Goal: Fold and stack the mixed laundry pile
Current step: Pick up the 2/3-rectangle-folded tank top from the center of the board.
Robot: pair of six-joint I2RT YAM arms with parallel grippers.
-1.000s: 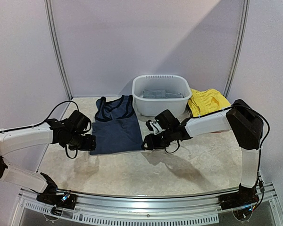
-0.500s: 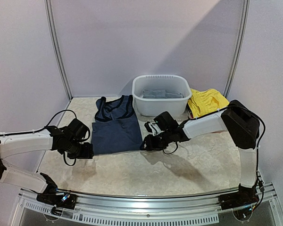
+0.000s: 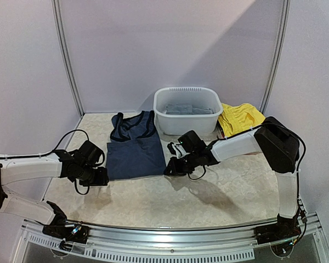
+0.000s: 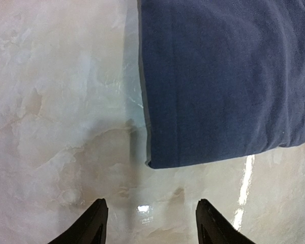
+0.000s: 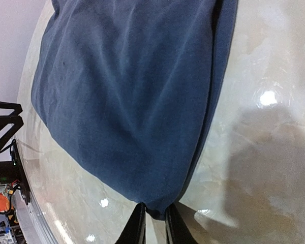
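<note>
Two near corners of the top [image 3: 134,153] are covered unevenly. The top is spread flat on the table [image 3: 219,192], left of centre, with its near edge between the arms. The right gripper [image 5: 155,209] is pinched on only the tip of the near right corner, and so thin a bite could be lost once lifted. The left gripper [image 4: 151,204] is held apart over bare table, just short of the near left corner. A closure here could miss, and the fold would be dragged askew.

Left hand [image 4: 151,206] hangs low and spread; right hand [image 5: 153,212] pinched nearly closed.
</note>
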